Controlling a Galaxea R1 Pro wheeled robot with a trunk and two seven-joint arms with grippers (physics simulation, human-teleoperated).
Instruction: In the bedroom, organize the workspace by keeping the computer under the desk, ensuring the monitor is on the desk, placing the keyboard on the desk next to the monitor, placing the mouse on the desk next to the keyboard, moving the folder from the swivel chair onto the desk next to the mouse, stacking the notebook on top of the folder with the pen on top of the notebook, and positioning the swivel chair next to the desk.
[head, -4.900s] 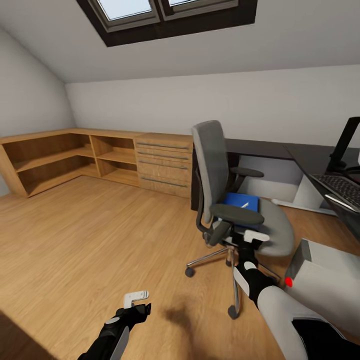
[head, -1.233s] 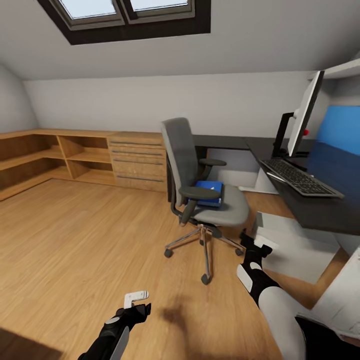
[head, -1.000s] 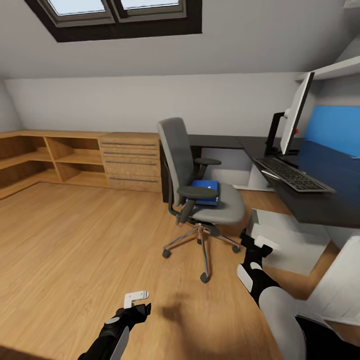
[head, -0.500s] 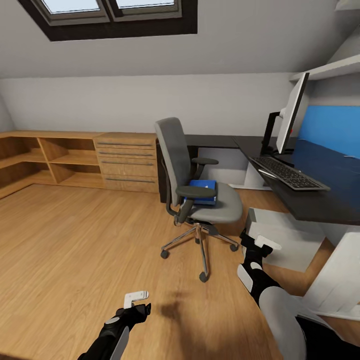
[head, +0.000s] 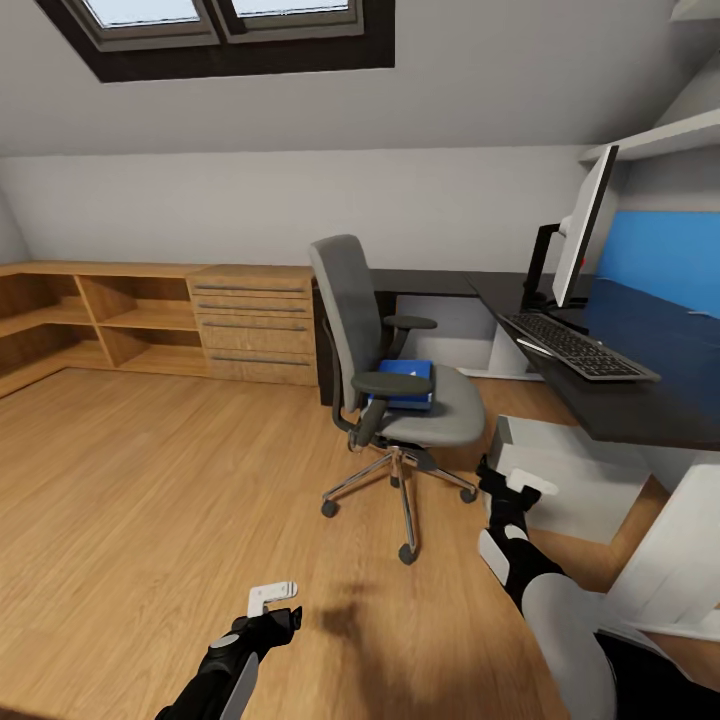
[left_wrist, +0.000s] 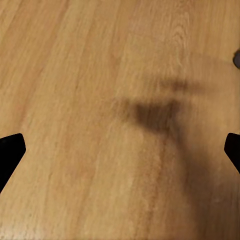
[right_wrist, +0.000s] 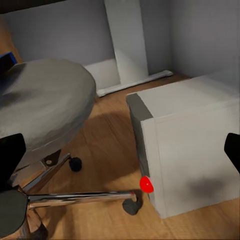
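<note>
Swivel chair (head: 395, 370): grey, on the wood floor (head: 150, 480), between us and the desk (head: 640, 390); its back faces the light-wood cabinet (head: 255, 325). It stands apart from the desk edge, with the computer just beside its base.

Folder (head: 405, 383): blue, flat on the chair seat, partly hidden behind the near armrest. We see a small pale item on top but cannot make it out.

Desk: black top, cut off at the right edge of the head view. We count on it the monitor (head: 583, 228), seen edge-on, and the keyboard (head: 578, 346) just in front of the stand. We cannot pick out a mouse.

Computer (head: 575, 478): pale grey tower on the floor under the desk edge, partly covered by our right arm; the right wrist view shows its red light (right_wrist: 145, 184) near a chair castor.

Left pincer (head: 272, 596): over bare floor, fingers apart, holding nothing.

Right pincer (head: 522, 482): low beside the computer, fingers apart, holding nothing.

Skylight (head: 230, 25): cut off at the top.
</note>
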